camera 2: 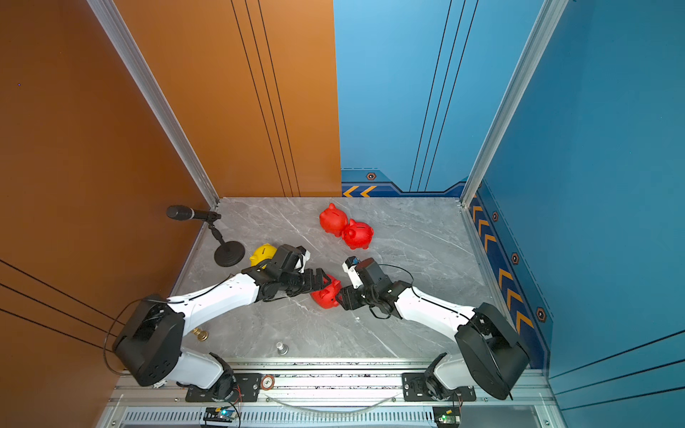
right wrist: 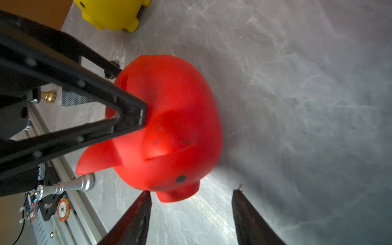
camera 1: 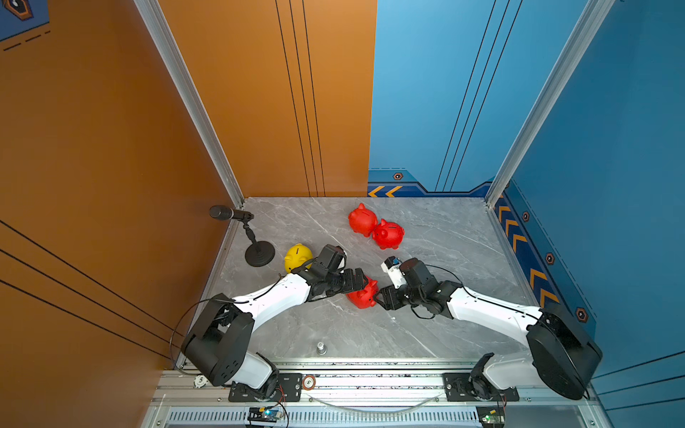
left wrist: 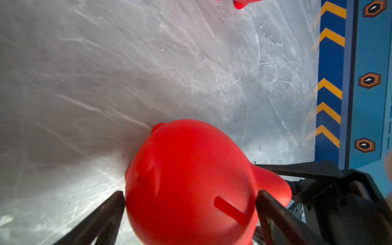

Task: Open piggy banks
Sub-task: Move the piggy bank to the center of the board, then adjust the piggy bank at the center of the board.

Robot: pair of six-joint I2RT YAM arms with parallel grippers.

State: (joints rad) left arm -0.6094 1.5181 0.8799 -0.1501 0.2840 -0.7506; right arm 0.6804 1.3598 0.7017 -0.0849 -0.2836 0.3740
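The left gripper (left wrist: 191, 192) is open around the round body of a glossy red plastic pig-shaped bank (camera 1: 365, 297), between the two arms on the grey marble-look tabletop (camera 1: 444, 229). The right gripper (right wrist: 192, 192) waits at the snout, jaws apart and empty. The shell looks light, hollow and slick, so I'd grip the widest flanks, not the ears. A yellow plastic pig bank (camera 1: 296, 255) sits nearby.
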